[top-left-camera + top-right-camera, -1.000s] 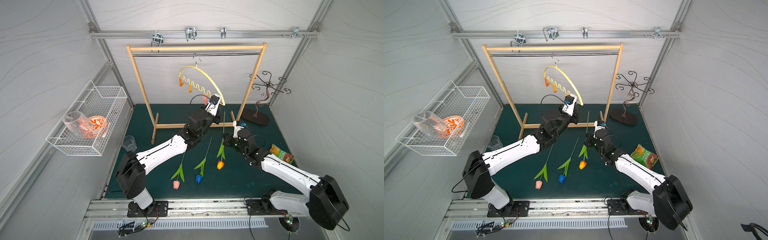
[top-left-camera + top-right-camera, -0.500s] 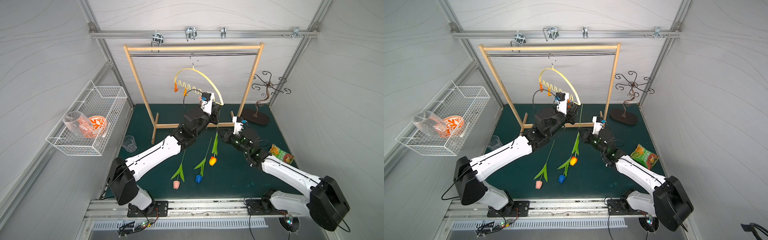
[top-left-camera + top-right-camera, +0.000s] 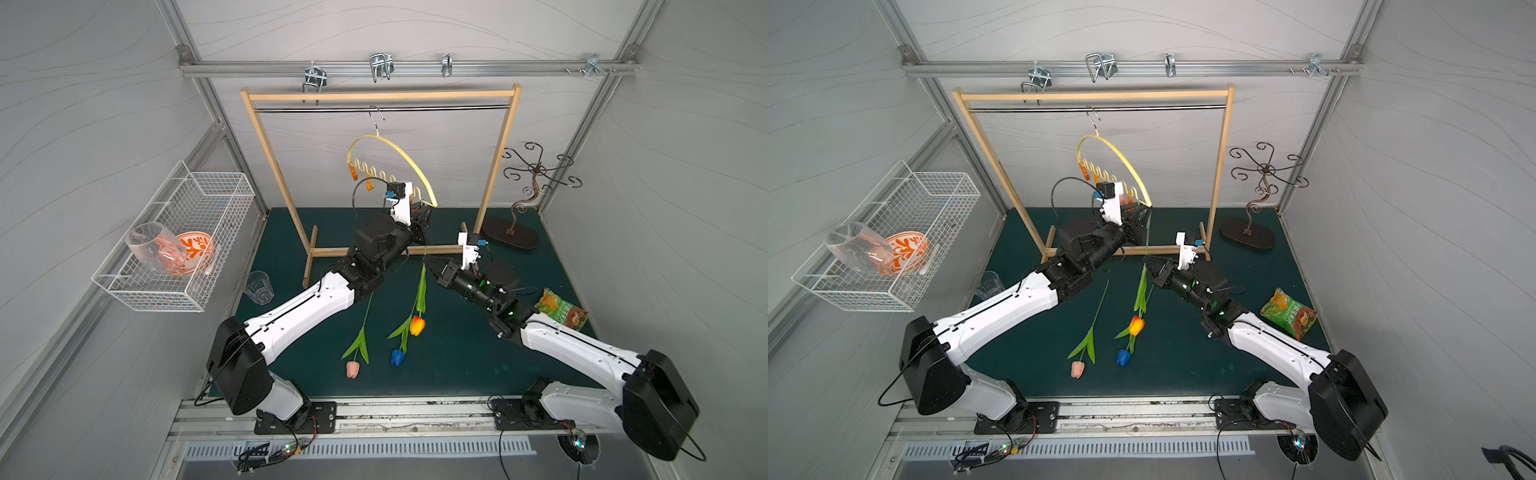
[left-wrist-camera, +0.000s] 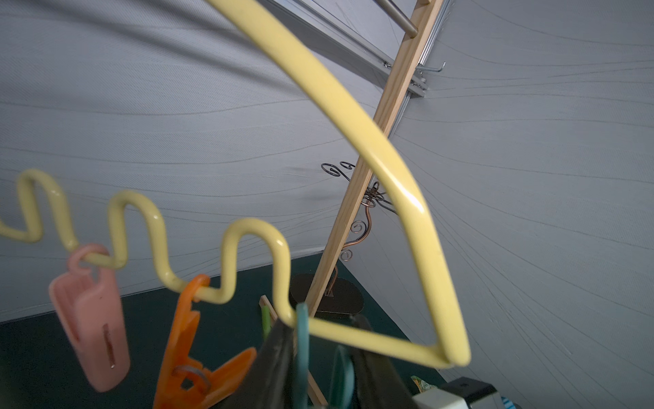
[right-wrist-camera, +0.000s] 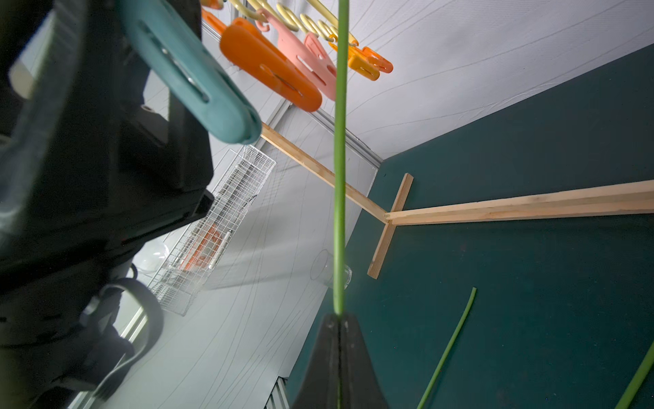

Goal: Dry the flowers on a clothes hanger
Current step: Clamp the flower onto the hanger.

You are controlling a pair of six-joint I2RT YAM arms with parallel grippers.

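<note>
Bench (image 3: 478, 365), near: pink tulip (image 3: 352, 369), blue tulip (image 3: 397, 357), lying loose. Mid: orange tulip (image 3: 417, 325) aloft, stem clamped in right jaws. Far: left jaws pinching teal clothespin (image 5: 191, 81) on clothes hanger (image 4: 424, 255). Step, apparently: pegging first flower. Next: steer stem-tip into pin.

In both top views, bare dark green mat (image 3: 457, 361) lay lower centre, beside long-stemmed artificial tulips (image 3: 398, 356); the wooden-framed rack (image 3: 497, 166) blocked the upper centre, and the scrolled dark metal stand (image 3: 513, 239) and green snack bag (image 3: 561, 309) blocked the right.
</note>
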